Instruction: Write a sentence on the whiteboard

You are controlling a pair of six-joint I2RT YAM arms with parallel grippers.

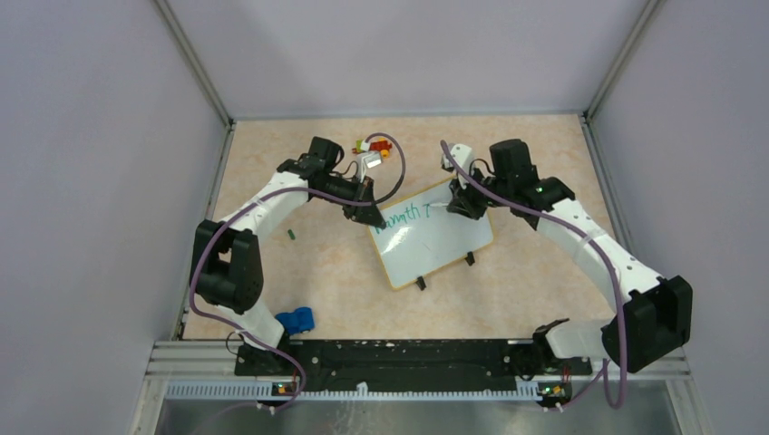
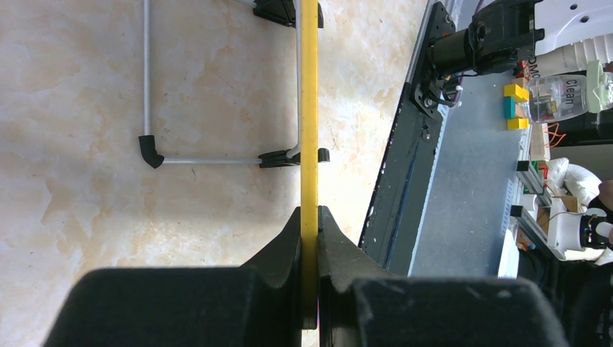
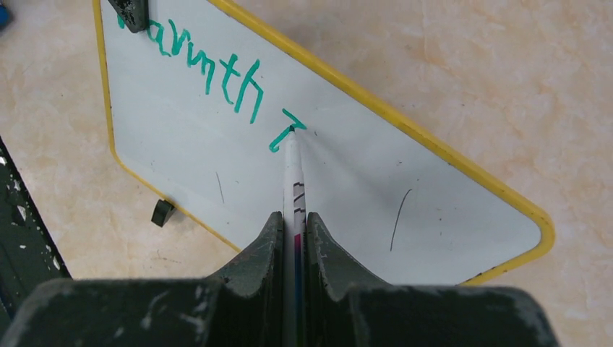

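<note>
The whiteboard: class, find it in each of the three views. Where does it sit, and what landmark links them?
Top external: whiteboard at the centre of the picture.
Left wrist: only its yellow rim, edge-on, a vertical strip at centre.
Right wrist: its white face fills the upper middle.
Shared landmark: its black feet.

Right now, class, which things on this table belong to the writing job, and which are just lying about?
In the job: small white whiteboard with yellow rim; green handwritten lettering; white-barrelled marker in the right gripper; left gripper clamping the rim.
Lying about: red and yellow pieces at the far edge; blue lump near the left arm's base; small green bit.
</note>
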